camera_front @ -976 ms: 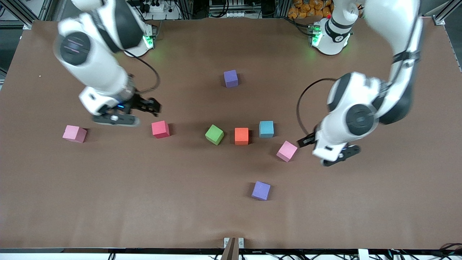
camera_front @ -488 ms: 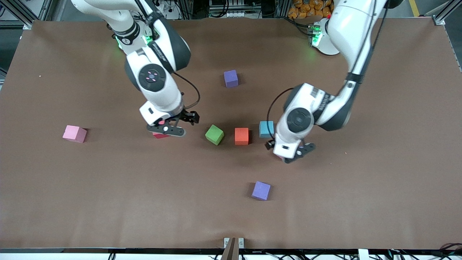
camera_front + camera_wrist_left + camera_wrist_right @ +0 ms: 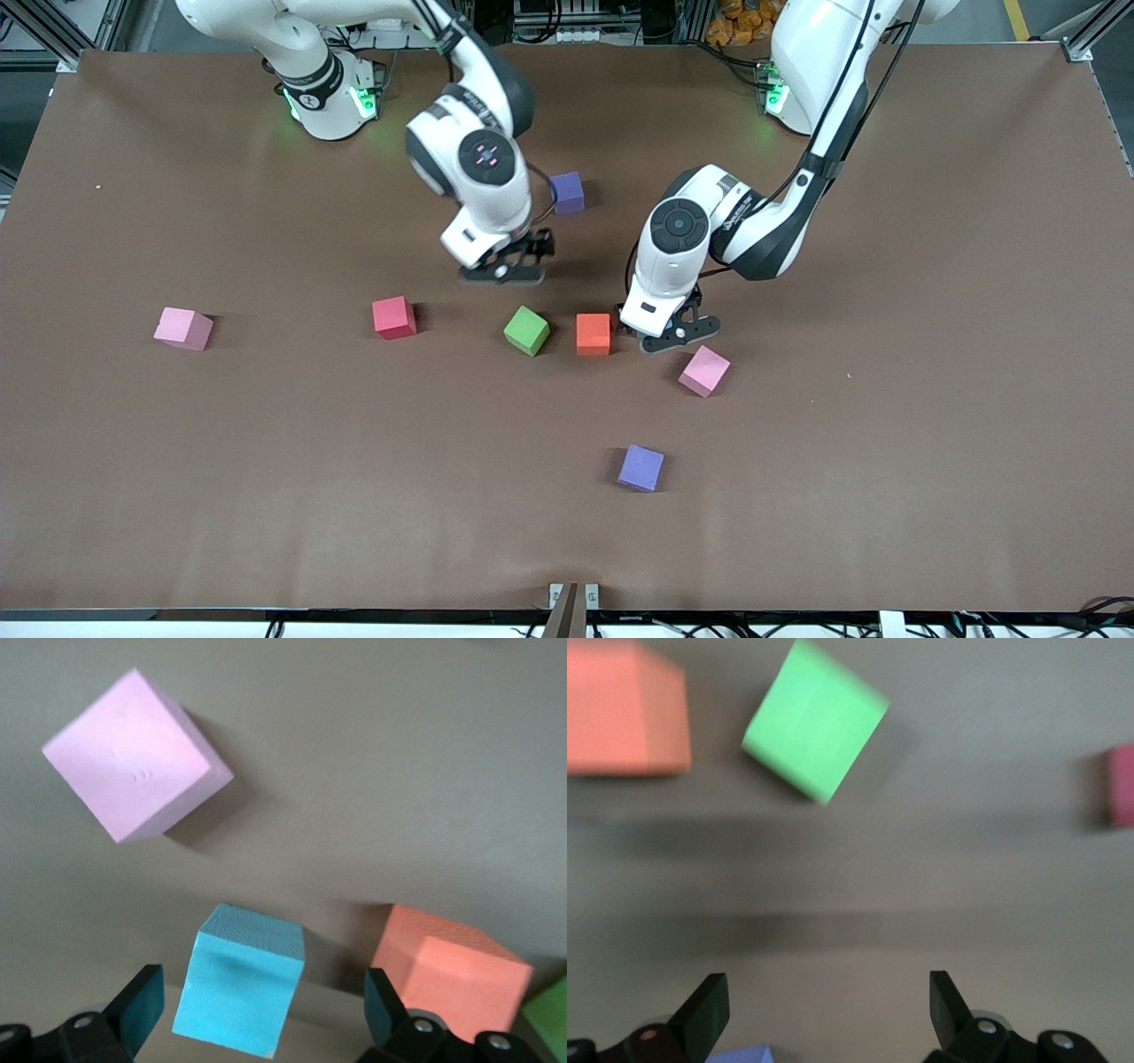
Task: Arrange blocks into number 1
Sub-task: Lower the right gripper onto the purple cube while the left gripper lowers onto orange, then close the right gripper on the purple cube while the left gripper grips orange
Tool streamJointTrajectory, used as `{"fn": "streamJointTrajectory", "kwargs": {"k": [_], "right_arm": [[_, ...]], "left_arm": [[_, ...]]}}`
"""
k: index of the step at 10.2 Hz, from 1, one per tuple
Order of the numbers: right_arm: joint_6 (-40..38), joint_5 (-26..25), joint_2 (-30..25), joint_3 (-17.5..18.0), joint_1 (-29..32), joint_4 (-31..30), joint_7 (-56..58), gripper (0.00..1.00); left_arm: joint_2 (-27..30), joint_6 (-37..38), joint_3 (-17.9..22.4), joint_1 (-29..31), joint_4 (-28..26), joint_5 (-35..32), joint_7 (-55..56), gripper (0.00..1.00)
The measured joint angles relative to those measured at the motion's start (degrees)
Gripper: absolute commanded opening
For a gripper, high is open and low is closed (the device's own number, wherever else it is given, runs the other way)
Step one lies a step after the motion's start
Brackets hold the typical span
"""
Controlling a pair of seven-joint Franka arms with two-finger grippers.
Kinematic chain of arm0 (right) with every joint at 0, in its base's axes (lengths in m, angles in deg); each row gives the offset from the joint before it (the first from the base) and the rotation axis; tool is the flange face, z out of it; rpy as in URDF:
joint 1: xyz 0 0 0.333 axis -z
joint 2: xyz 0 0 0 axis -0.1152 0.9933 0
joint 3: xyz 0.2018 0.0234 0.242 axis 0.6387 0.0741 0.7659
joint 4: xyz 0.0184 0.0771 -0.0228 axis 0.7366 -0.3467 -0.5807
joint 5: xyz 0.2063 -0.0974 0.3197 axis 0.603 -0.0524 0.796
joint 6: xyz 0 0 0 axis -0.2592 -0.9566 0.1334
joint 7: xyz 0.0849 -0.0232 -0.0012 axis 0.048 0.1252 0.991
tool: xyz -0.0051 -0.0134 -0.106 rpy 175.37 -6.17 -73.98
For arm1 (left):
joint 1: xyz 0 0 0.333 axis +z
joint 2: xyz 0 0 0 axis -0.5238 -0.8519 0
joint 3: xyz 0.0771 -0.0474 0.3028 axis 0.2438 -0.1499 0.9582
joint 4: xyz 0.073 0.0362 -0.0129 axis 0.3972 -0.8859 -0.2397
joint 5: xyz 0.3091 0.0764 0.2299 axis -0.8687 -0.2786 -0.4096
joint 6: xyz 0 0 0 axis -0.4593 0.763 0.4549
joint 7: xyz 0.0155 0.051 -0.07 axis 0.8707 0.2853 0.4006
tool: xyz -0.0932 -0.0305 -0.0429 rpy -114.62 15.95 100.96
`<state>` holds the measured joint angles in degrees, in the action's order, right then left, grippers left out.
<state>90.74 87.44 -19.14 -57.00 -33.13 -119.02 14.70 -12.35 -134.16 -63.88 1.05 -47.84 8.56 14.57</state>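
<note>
On the brown desk (image 3: 177, 461), the light blue block (image 3: 239, 990), beside the orange block (image 3: 593, 334), is well below the wide-open, empty left claw (image 3: 257, 1014), while the right claw (image 3: 502, 268), likewise open and empty, is being held over bare desk near the green block (image 3: 526, 330); the foam is judged light and soft, best pinched gently on opposite flat faces.

Apart from the brand lettering on the robot arms, no readable text, label, brand, number or sign is showing on anything in these views.
</note>
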Motion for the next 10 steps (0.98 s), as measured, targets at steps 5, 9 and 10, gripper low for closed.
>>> {"fn": "streamJointTrajectory", "kwargs": {"k": [5, 9, 10], "right_arm": [[5.9, 0.0, -4.0, 11.4, -0.2, -9.4, -0.6, 1.00], [15.8, -0.1, -2.6, 13.7, -0.2, -15.9, -0.6, 1.00], [16.8, -0.1, -2.0, 13.7, -0.2, -15.9, -0.7, 1.00]], "left_arm": [[0.4, -0.4, -0.1, -0.1, 3.0, -0.1, -0.3, 1.00], [-6.4, -0.3, -0.1, -3.4, 11.7, -0.1, 0.9, 1.00], [-8.3, 0.0, 0.0, -4.1, 13.8, -0.1, 1.0, 1.00]]}}
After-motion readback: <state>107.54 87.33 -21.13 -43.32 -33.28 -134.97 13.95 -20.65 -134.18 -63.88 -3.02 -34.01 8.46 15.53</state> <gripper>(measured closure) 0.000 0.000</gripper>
